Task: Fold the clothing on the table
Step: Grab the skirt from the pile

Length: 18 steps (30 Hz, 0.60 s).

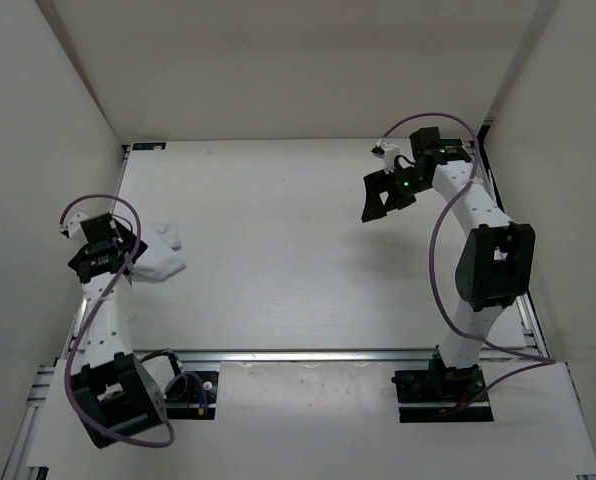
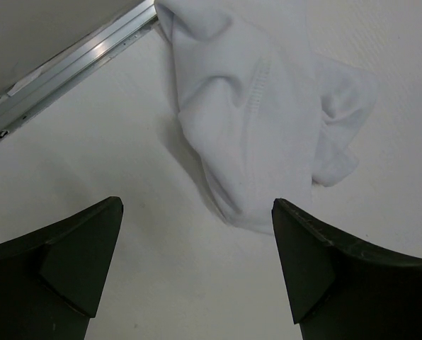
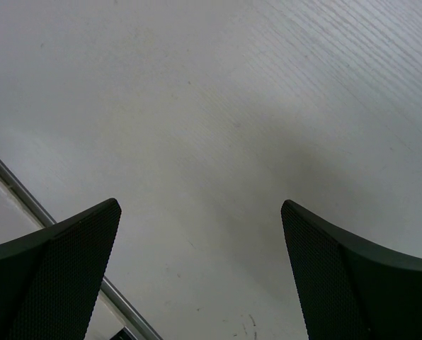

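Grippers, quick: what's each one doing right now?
Left gripper: open, holding nothing; the clothing lies just ahead.
Right gripper: open, holding nothing, over the table.

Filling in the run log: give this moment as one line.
clothing: crumpled, table left edge | left gripper: open, by clothing | right gripper: open, empty
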### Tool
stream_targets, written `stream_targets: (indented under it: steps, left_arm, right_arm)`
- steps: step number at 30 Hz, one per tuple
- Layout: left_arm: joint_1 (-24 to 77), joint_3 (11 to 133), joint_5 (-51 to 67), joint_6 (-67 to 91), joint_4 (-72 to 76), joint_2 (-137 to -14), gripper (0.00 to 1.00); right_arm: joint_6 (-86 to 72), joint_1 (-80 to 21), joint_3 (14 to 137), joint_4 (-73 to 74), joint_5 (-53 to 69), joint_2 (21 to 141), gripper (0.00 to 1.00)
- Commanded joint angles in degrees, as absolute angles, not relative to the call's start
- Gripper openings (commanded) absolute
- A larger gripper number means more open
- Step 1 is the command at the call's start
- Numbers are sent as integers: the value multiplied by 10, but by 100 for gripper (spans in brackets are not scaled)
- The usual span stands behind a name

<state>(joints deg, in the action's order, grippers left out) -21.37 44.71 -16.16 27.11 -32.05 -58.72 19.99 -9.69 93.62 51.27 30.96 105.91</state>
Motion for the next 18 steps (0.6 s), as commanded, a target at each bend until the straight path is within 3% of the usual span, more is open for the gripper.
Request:
stream_targets:
  steps: [1,11,14,16,18]
  left_arm:
    - [-196,462,-182,283,-249,-636,96]
    - [-141,582,-173,212,-210,-866,90]
    - [-139,606,-144,224,-207,-926,64]
    - [-136,608,-121,239,-193,-945,37]
    - [-127,599,-114,245,-177,-959,37]
  right_arm:
    - [199,-41,927,514,361,1030,99]
    - [200,5,837,516,383,984,99]
    - [213,-40,832,511,332,968,99]
    - [218,-72,830,500,287,962,99]
    - [218,-79,835,502,281,975,99]
